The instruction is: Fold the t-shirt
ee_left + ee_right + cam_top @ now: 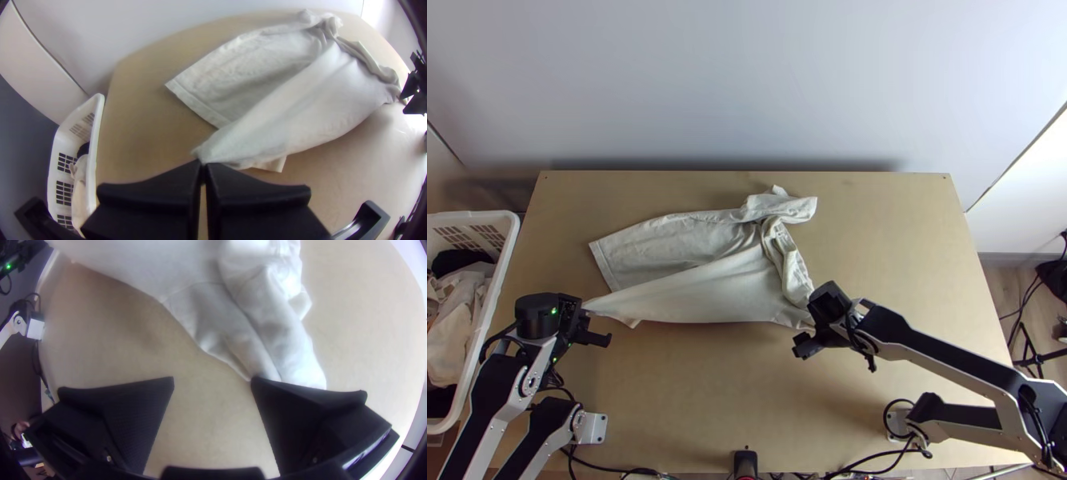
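The pale t-shirt [723,280] lies across the table, partly folded over itself, with its right and upper parts bunched. At its lower left corner, my left gripper [587,314] is shut on the cloth; in the left wrist view the gripper [203,166] pinches a tip of the t-shirt [307,102]. Beside the shirt's lower right end stands my right gripper [811,332]. The right wrist view has that gripper [212,380] open over bare table, one finger close against the end of the t-shirt [262,329].
A white basket [503,264] holding cloths stands at the table's left edge. Bare wood of the table [707,384] lies between the shirt and the near edge. A small black device [745,464] sits at the near edge's middle.
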